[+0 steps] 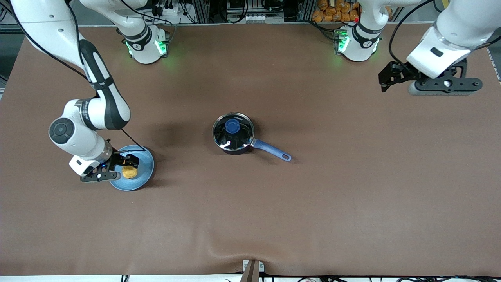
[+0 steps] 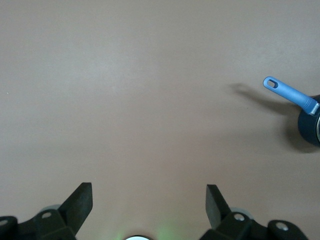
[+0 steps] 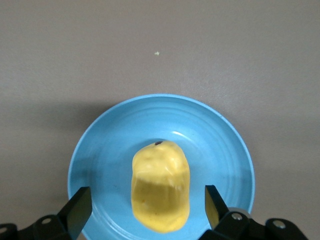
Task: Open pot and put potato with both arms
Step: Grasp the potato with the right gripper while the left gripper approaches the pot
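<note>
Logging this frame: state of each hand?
Left hand: open, empty, over bare table.
Right hand: open, above the potato on the plate.

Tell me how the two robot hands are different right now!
The right gripper hangs low over the blue plate, its open fingers still above the potato. The left gripper is up over bare table, away from the pot, with nothing between its fingers. Both are black, two-fingered and open.

Glossy glass lid; matt table
</note>
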